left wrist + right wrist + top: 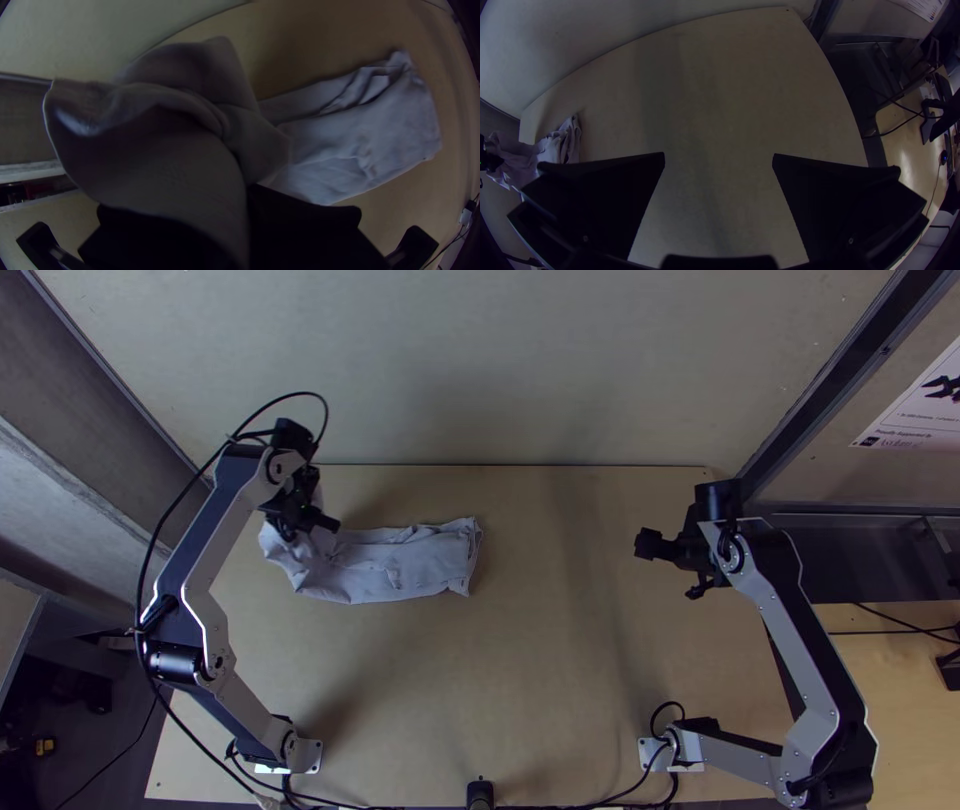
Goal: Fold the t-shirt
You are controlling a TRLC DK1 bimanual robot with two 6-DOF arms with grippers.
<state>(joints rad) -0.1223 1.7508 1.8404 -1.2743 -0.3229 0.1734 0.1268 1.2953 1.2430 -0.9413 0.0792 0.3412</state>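
T-shirt point(410, 562) left of centre in top view, on surface point(560, 680). Already a narrow band, looks folded lengthwise; right end lies fairly flat, some wrinkles, layers at the edge. Left end lifted and bunched at left hand point(247, 200), fingers closed with cloth pinched between them. Right hand point(719, 156) wide open, nothing in it, well apart from shirt, right side of top view. Progress: probably past halfway. Left to do, likely: bring held end over toward the right end, let go, smooth flat.
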